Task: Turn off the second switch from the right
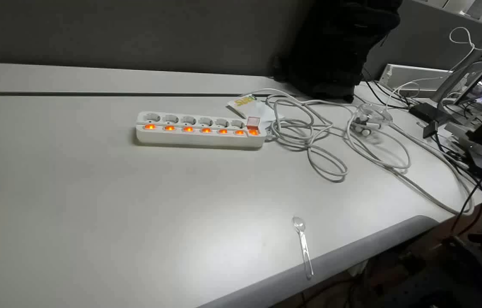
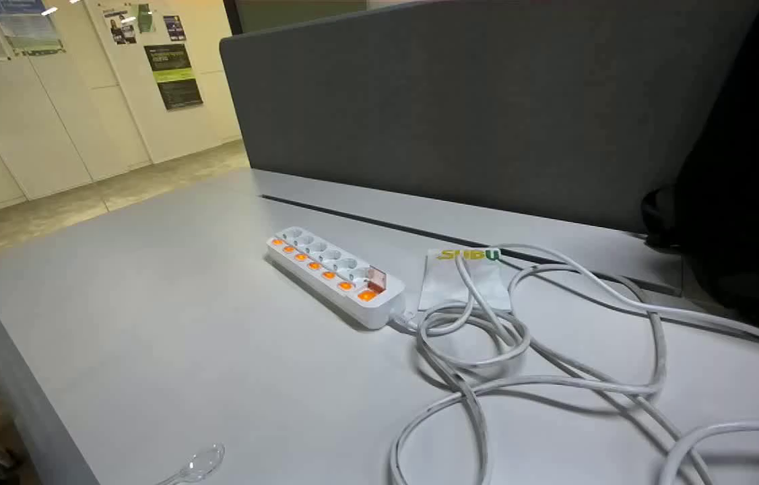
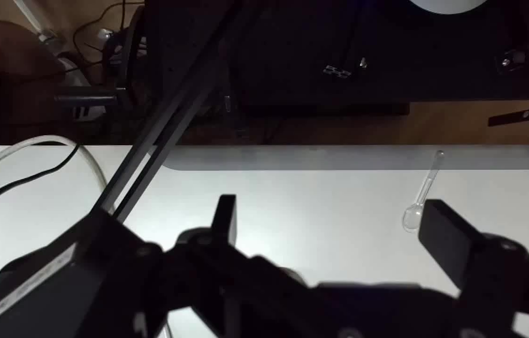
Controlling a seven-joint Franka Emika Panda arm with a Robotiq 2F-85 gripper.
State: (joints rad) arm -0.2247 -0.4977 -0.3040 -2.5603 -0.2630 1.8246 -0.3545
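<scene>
- Seven switches (image 1: 206, 130) glow orange.
- Pincer (image 3: 332, 225) is spread, low in the wrist view.
- Spoon (image 2: 205, 461) is cut off, lower left in an exterior view.

Near the centre of an exterior view, we see a smooth plastic power strip (image 1: 200, 140) with translucent plastic switches (image 1: 206, 130); lower right, a glossy clear-plastic spoon (image 1: 303, 246); upper right, a matt cloth backpack (image 1: 339, 47). The desk (image 1: 74, 205) looks smooth with a soft sheen; in the wrist view, the gripper (image 3: 332, 225) looks matt.

Soft glare whitens the desk (image 1: 172, 222); in the wrist view the floor (image 3: 452, 126) lies dim
</scene>
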